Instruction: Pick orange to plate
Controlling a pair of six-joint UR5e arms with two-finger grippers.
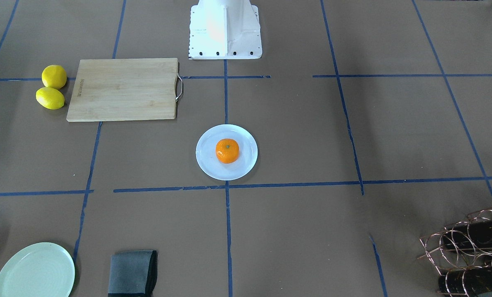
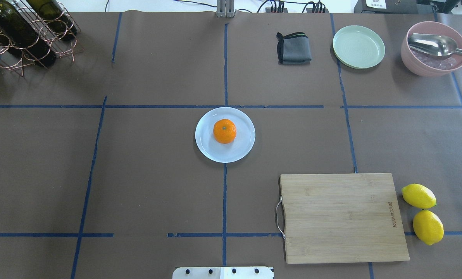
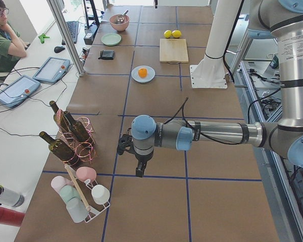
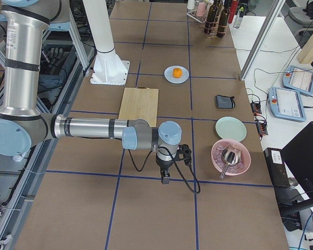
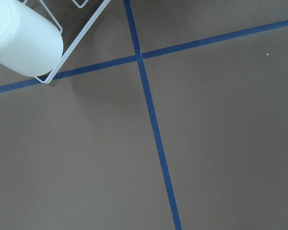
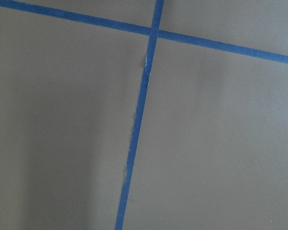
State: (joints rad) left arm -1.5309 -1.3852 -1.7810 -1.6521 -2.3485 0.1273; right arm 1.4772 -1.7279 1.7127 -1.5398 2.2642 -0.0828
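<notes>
The orange (image 2: 224, 131) sits in the middle of the white plate (image 2: 215, 154) at the table's centre, its stem dot facing up; the front-facing view shows the orange (image 1: 227, 151) on the plate (image 1: 206, 163) too. Neither arm is near it. My left gripper (image 3: 140, 171) hangs over bare table far off at my left end, beside a cup rack. My right gripper (image 4: 165, 179) hangs over bare table at my right end. Both show only in the side views, so I cannot tell whether they are open or shut. The wrist views show brown table and blue tape, and the left one also a white cup and part of the cup rack.
A wooden cutting board (image 2: 343, 217) lies at my near right with two lemons (image 2: 423, 209) beside it. A pale green plate (image 2: 358, 46), a folded grey cloth (image 2: 294, 48) and a pink bowl with a spoon (image 2: 432, 52) stand far right. A wine rack (image 2: 25, 35) is far left.
</notes>
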